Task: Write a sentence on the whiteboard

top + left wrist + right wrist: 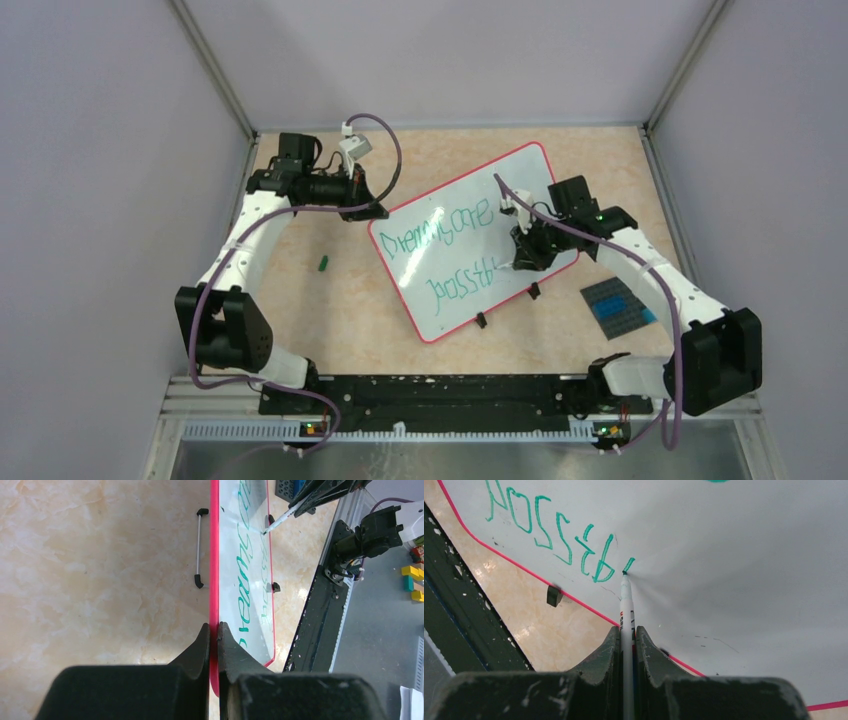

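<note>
**Mid-sentence on the board, both arms busy**

I'm looking at the whiteboard point(525, 180) sitting diagonally on the marbled beige table point(340, 320), one rounded corner aimed at the far right corner. It's glossy white with a thin red rim and loopy green handwriting point(435, 235) in two lines. My left gripper point(213, 626) is pinched tight on the red rim at the board's left corner. The right gripper point(626, 629) is clamped on a slim white marker point(625, 597), tip touching the board. A studded dark grey plate point(612, 303) sits near the right edge.
</note>
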Controlling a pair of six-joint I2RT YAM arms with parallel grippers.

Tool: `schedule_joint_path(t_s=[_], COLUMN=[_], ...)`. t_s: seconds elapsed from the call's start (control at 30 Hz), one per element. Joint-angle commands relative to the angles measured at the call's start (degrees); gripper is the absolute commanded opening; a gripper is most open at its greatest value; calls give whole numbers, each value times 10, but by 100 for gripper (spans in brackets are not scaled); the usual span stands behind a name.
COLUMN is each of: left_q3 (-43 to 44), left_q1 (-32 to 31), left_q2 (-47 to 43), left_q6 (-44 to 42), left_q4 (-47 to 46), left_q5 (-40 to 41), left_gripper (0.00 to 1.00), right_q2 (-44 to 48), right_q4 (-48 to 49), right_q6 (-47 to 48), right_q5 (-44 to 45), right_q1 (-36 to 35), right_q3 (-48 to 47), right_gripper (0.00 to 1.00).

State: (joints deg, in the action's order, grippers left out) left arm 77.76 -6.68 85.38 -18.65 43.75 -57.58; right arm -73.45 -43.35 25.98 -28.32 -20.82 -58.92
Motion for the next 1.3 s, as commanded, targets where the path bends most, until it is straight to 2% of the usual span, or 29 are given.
schedule_joint_path(t_s=[0.0, 0.3, 0.53, 0.73, 1.27], left_q3=[-26, -28, -28, -29, -31], left_q1=[-16, -16, -16, -16, -16], left_q2=[8, 6, 3, 1, 0], left_q6=[-20, -20, -19, -18, -18], left_q4=[37, 38, 38, 37, 35], left_q5=[26, 27, 28, 26, 28], left_gripper=[0, 0, 0, 0, 0], right_q2=[16, 25, 25, 31, 6], right_q4=[13, 1, -14, -42, -15], right_q6=[18, 29, 35, 40, 39], right_q5=[9, 17, 46, 24, 20], right_q1=[5, 5, 7, 8, 8], right_q3=[16, 26, -12, -43, -17], right_gripper=[0, 0, 0, 0, 0])
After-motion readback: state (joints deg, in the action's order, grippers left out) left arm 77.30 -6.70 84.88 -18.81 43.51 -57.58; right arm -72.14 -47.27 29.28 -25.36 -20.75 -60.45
